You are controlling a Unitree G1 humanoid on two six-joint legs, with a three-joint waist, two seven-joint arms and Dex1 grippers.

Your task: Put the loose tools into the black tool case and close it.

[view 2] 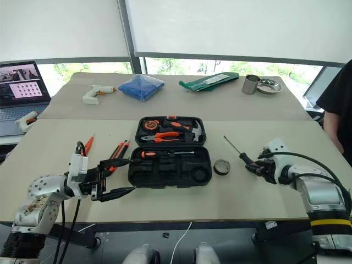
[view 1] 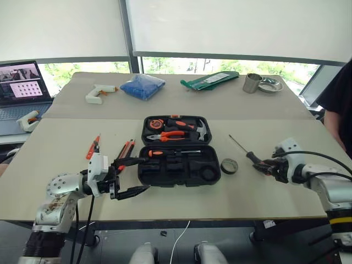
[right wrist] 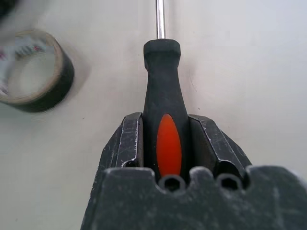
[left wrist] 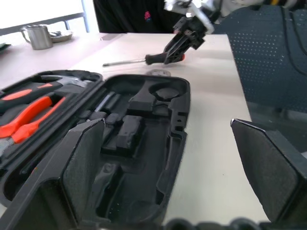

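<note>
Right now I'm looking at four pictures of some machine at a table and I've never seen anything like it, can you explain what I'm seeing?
It is a two-armed humanoid robot tidying tools. Two pictures come from cameras in its head, looking down over its arms; the other two come from a camera on each wrist, looking along that arm's claw.

On the table lies an open black tool case, already holding pliers and one screwdriver in the case. A small tape roll sits just right of it, and more orange-handled tools lie to its left.

The right claw is shut around the handle of a screwdriver, which rests on the table. The left claw is open and holds nothing, beside the case.
</note>
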